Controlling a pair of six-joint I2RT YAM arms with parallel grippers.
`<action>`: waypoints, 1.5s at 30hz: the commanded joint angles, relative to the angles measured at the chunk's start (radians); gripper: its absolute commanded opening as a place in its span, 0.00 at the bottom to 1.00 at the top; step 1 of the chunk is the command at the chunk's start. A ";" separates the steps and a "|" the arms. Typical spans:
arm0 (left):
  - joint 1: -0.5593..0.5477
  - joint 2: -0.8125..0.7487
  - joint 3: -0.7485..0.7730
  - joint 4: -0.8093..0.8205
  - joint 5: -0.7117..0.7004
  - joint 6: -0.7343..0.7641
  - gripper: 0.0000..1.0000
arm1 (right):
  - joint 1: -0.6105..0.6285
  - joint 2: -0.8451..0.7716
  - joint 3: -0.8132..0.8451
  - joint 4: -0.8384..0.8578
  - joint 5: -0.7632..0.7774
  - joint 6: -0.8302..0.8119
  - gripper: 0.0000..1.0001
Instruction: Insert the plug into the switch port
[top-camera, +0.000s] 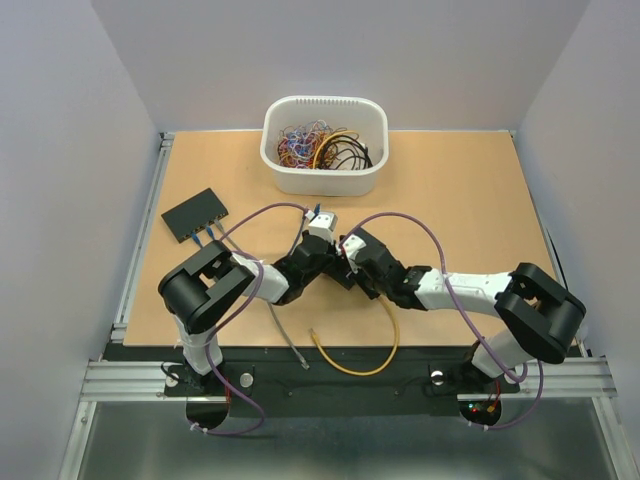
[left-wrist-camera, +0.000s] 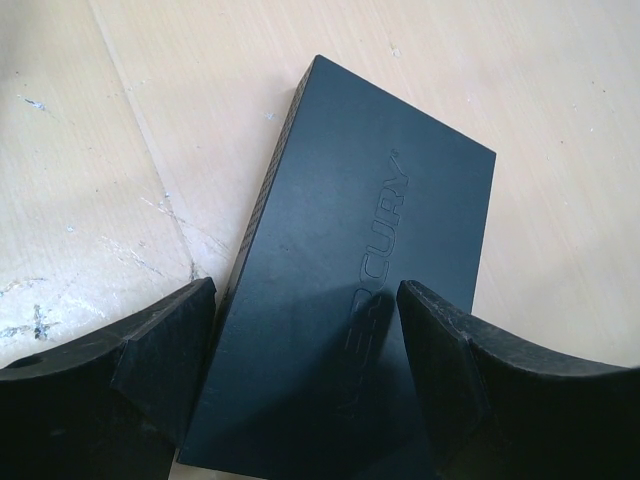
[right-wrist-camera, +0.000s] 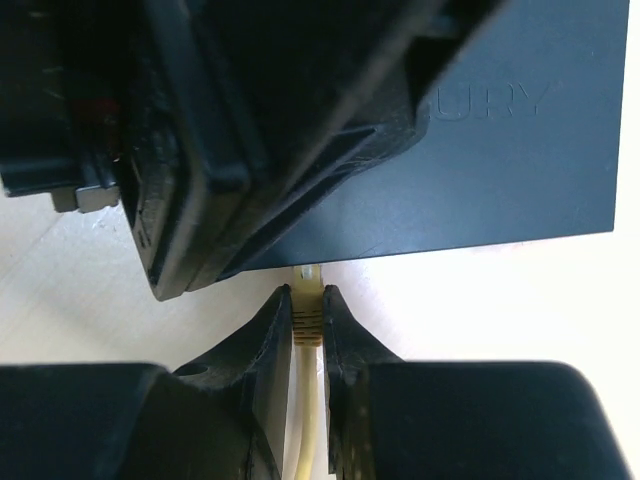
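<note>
Flat matte black switch box (left-wrist-camera: 350, 300) lay on the pale wood-grain surface (left-wrist-camera: 120, 130); rectangular, sharp-edged, with embossed lettering along its top. Left pincer (left-wrist-camera: 305, 375) was spread wide, its blunt black fingers at the box; in the left wrist view the left finger lay at its left edge and the right one over its top face, contact not certain.

Right pincer (right-wrist-camera: 308, 325) was pressed together on the plug (right-wrist-camera: 307, 300), a small clear plastic connector with a ribbed pale-yellow boot, at the end of a thin yellow cable (right-wrist-camera: 303, 440) running back between the fingers. The plug's tip met the near edge of the box, right at the switch port (right-wrist-camera: 308, 266); the socket itself was hidden under the box's own top edge, so depth of entry could not be told.

From the top view both arms met mid-surface, crowding over the box. A second black box (top-camera: 197, 216), blue cables plugged into its near edge, sat well apart at the left. A white oval plastic bin (top-camera: 323, 145) of tangled coloured wires stood at the far side. A grey cable (top-camera: 288, 338) lay near the front edge, beside the yellow cable's loop.
</note>
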 joint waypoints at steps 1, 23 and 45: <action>-0.100 0.029 -0.046 -0.146 0.193 -0.082 0.83 | 0.014 -0.034 0.089 0.386 -0.103 -0.072 0.00; -0.104 -0.051 -0.003 -0.322 0.092 -0.099 0.83 | 0.016 -0.062 0.007 0.422 0.039 -0.008 0.32; 0.008 -0.117 0.112 -0.523 0.008 -0.053 0.83 | 0.016 -0.569 -0.171 -0.056 0.341 0.507 0.56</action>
